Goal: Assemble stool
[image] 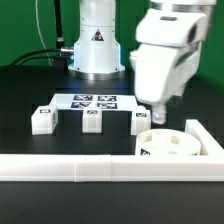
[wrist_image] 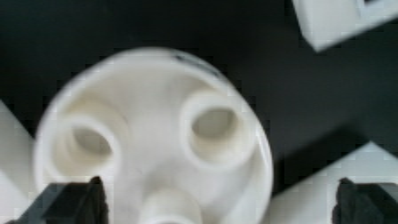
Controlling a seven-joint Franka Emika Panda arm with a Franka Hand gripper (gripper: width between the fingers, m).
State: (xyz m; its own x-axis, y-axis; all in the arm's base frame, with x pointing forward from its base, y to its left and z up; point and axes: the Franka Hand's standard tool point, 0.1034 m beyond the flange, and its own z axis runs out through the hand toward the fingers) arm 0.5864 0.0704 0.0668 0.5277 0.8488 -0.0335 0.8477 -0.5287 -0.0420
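Over by the surface's point(image: 30, 90) near edge, toward the exterior view's right, in the rail's point(image: 70, 168) angle: round seat point(image: 172, 146) lying flat, holes up, right below the gripper point(image: 158, 114), fingers point(wrist_image: 75, 205) spread wide and empty either side, so off left toward the legs.

We see a white seat point(image: 172, 145), white legs point(image: 92, 119) with black-and-white square tags, same tags on the white marker board point(image: 92, 101), black table point(image: 25, 85), white rail point(image: 70, 168).
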